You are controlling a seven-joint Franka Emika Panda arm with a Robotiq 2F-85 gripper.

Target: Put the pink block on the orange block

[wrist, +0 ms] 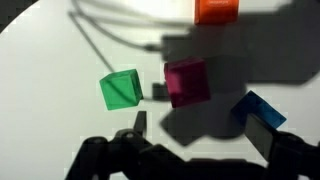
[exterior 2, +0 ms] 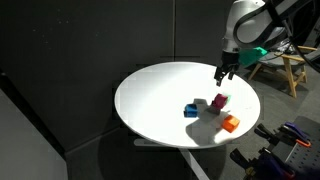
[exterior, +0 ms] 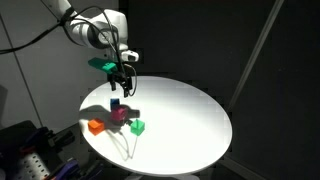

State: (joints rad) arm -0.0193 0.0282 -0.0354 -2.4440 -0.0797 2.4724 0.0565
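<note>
The pink block [wrist: 187,81] lies on the round white table [exterior: 190,115], in the middle of a small cluster of blocks; it also shows in both exterior views [exterior: 119,115] [exterior 2: 219,102]. The orange block [wrist: 216,10] sits apart from it at the top edge of the wrist view, near the table's rim [exterior: 96,126] [exterior 2: 231,123]. My gripper [wrist: 200,135] is open and empty. It hovers above the cluster [exterior: 120,78] [exterior 2: 222,72], and its shadow falls over the pink block.
A green block [wrist: 121,89] lies on one side of the pink block and a blue block [wrist: 258,108] on the other, close to one finger. The table's edge [exterior: 100,145] is near the blocks. Dark curtains stand behind.
</note>
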